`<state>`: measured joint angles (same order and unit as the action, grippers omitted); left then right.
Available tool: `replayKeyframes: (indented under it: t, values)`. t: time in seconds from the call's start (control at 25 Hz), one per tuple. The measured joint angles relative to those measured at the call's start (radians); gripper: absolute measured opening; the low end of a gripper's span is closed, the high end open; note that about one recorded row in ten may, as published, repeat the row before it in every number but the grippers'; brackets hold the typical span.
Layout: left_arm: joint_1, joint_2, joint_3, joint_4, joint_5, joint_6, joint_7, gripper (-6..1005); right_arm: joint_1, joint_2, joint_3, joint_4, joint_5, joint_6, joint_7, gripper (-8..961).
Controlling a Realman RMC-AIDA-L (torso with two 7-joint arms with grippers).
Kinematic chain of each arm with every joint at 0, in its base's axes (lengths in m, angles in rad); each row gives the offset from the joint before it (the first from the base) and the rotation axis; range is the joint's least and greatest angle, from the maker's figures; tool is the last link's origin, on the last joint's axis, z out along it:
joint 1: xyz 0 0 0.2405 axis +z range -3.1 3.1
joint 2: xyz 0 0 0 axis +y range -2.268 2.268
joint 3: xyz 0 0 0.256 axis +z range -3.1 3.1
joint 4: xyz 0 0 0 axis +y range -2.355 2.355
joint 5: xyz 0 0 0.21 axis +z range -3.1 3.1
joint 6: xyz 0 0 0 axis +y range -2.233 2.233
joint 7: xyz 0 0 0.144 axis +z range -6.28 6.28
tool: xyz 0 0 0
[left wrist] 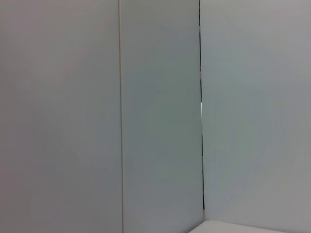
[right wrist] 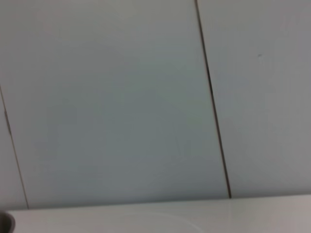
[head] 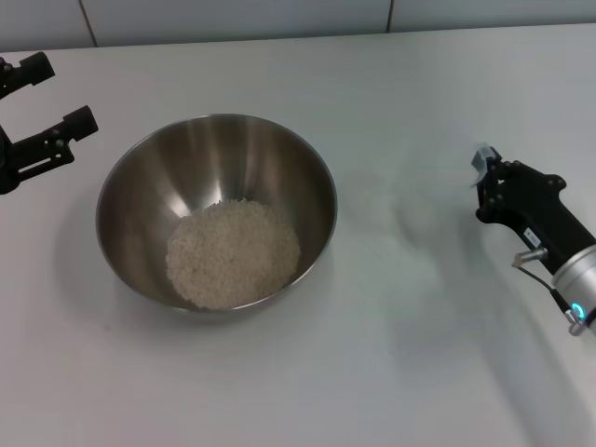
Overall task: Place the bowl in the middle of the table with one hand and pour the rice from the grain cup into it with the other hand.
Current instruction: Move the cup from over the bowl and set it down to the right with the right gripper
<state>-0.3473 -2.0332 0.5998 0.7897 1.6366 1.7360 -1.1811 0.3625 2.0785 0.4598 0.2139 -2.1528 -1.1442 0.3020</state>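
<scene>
Large round stainless-steel bowl (head: 216, 147) standing upright near the middle of the off-white table (head: 400, 363), a little toward the robot's left in the head view. Brushed, shiny inside with pale vertical glints on the far wall and a darker band along the near rim; soft shadow on the tabletop around the base. At the bottom of the bowl, a pale, granular heap of rice (head: 233, 253), white-beige, roughly round in outline, covering the floor and climbing slightly up the near wall, well below the rim. No grains visible on the table around the bowl. Left gripper (head: 61, 93) at the table's left edge, beside the bowl but apart from it, black fingers (head: 78, 121) spread wide and clasping nothing. Right gripper (head: 484, 173) over the right side of the table, well apart from the bowl, pointing toward it, with a pale translucent bit (head: 481, 159) at its tip, too little visible to name; grip there impossible to judge. From the left wrist, only grey wall panels (left wrist: 155, 116) and a corner of tabletop. From the right wrist, more panels above a strip of table, plus a sliver of the bowl's rim at the picture's edge.
</scene>
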Motion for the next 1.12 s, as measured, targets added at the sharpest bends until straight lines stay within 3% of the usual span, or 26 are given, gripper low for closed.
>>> replayKeyframes:
  t: [0.44, 1.12]
  values:
    - [0.001, 0.003, 0.000, 0.000, 0.000, 0.002, -0.001, 816, 0.044, 0.000, -0.012, -0.002, -0.006, 0.043, -0.008, 20]
    - [-0.005, 0.016, 0.000, 0.000, 0.000, -0.007, 0.001, 815, 0.017, 0.006, -0.016, 0.010, -0.005, 0.027, -0.020, 522]
